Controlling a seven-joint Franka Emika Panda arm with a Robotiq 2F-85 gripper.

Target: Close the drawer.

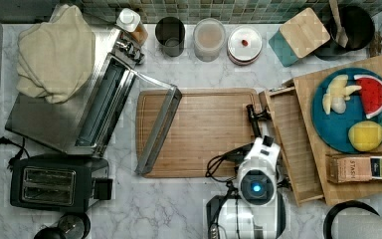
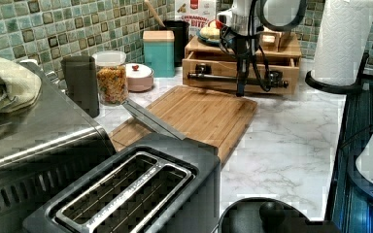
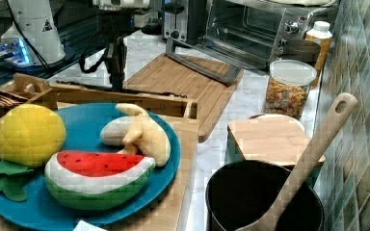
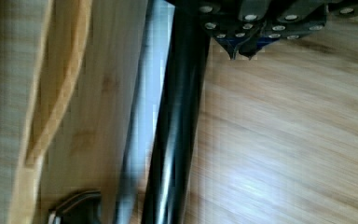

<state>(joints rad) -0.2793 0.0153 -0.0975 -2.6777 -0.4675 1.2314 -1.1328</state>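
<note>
Drawer [image 1: 288, 144] pulled out toward top view's 9 o'clock, long axis 12-to-6; tool [image 4: 240, 50] fingers pressed together beside handle bar [image 4: 175, 126].

Drawer [image 1: 289, 144] (top view) right of cutting board [image 1: 204, 132].

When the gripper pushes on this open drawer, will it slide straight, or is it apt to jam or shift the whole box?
The drawer is wide and shallow, so it probably slides easily. An off-centre push on its dark bar handle could skew it. The gripper hangs near the bar's middle, which helps. The wooden box carries a loaded blue plate, so it likely stays put.
</note>
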